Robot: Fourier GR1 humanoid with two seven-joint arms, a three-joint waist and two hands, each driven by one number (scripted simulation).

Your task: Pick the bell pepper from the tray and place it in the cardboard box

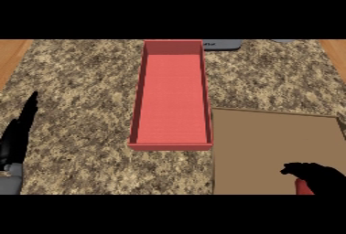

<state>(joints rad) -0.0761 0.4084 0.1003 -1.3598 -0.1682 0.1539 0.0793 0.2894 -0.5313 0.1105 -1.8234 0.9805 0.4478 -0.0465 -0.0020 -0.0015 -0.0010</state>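
- Taking hold of the pepper (299,185) in the tray (270,137), the right hand (321,178) sits at the lower right of the view, its dark fingers curled round the red thing so that only a small strip of red shows beneath them.
- The box (140,91) stands upright on the tabletop (74,82), just left of the tray and touching or nearly touching its corner; nothing shows inside it.
- The step in hand, as I judge it, is the grasp: the pepper seems to be still over the tray's brown floor, near its lower right part.
- To do it well, the hand should stay low while the fingers close, so the pepper is held rather than rolls, and it should stay well inside the tray's walls, away from the near edge that the view cuts off.
- After the grasp, lifting straight up would avoid nudging the tray's rim.
- The left hand (19,132) rests at the left edge, fingers straight and pointing up, holding nothing.
- Hard to make out: whether the pepper touches the tray floor or hangs above it, and its shape, since the hand hides most of it.
- The tray's near and right sides run out of view; two grey things (223,44) at the top edge are cut off and cannot be named.
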